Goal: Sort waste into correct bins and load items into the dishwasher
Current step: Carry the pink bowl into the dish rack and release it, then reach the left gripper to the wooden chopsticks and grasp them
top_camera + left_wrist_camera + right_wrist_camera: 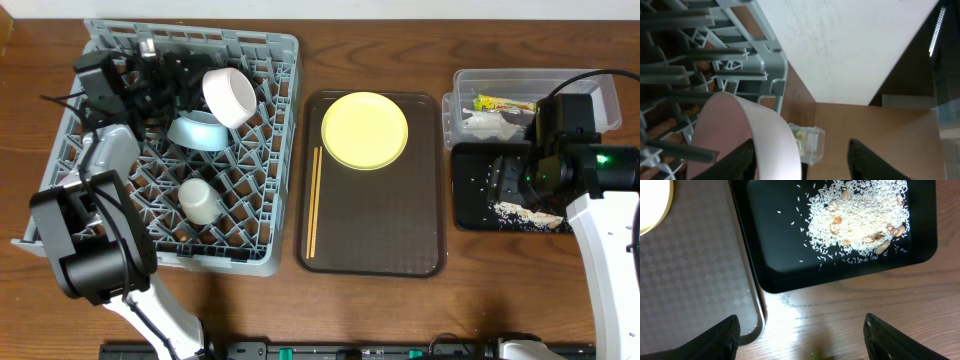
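Left pincer [801, 151] apart beside white bowl [735, 125] in grey rack [774, 70]; right pincer [801, 324] apart above black tray [771, 240]

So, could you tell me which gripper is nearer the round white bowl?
Left. The left gripper sits beside the round white bowl in the grey plastic dish rack; the right gripper hangs far away, by the shallow black rectangular tray.
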`<action>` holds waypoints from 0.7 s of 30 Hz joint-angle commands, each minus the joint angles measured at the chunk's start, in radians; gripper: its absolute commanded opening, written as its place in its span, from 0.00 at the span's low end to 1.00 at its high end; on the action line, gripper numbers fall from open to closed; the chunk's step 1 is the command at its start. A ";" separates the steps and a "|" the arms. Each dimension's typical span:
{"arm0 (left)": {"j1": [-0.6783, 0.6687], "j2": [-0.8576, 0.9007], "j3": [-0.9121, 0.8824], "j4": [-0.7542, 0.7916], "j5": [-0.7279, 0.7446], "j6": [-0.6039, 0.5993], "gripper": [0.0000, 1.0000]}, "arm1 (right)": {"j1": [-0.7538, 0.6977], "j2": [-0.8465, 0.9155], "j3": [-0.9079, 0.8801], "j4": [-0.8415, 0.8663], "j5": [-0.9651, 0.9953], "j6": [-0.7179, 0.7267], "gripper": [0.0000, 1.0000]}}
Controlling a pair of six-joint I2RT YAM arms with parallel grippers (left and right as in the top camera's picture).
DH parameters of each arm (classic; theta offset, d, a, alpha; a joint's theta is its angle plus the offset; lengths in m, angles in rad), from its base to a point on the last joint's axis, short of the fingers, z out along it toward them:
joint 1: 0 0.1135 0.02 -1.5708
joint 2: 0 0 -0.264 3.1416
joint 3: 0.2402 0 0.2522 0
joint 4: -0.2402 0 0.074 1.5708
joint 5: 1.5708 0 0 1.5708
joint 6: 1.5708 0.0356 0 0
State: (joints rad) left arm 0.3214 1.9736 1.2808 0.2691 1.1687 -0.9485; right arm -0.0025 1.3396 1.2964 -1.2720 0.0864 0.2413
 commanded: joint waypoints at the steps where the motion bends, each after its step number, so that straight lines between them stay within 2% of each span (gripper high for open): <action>1: 0.025 0.004 0.001 0.003 0.080 0.016 0.67 | -0.004 -0.006 0.014 -0.002 0.011 -0.011 0.77; 5: 0.032 -0.034 0.001 0.004 0.076 0.027 0.84 | -0.004 -0.006 0.014 -0.002 0.011 -0.011 0.77; 10: 0.041 -0.130 0.001 0.001 0.042 0.124 0.89 | -0.004 -0.006 0.014 -0.002 0.011 -0.011 0.77; 12: 0.027 -0.188 0.001 -0.058 -0.005 0.196 0.89 | -0.004 -0.006 0.014 0.000 0.011 -0.011 0.77; 13: 0.018 -0.217 0.001 -0.116 -0.051 0.252 0.90 | -0.004 -0.006 0.014 0.000 0.011 -0.011 0.77; 15: -0.022 -0.305 0.001 -0.345 -0.275 0.412 0.90 | -0.004 -0.006 0.014 0.000 0.011 -0.011 0.77; 18: -0.107 -0.413 0.001 -0.575 -0.552 0.579 0.90 | -0.004 -0.006 0.014 0.000 0.011 -0.011 0.77; 21: -0.225 -0.515 0.001 -0.708 -0.730 0.642 0.90 | -0.004 -0.006 0.014 0.001 0.011 -0.011 0.77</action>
State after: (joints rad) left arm 0.1936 1.5509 1.2827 -0.3782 0.7258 -0.4744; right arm -0.0025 1.3396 1.2968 -1.2713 0.0864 0.2409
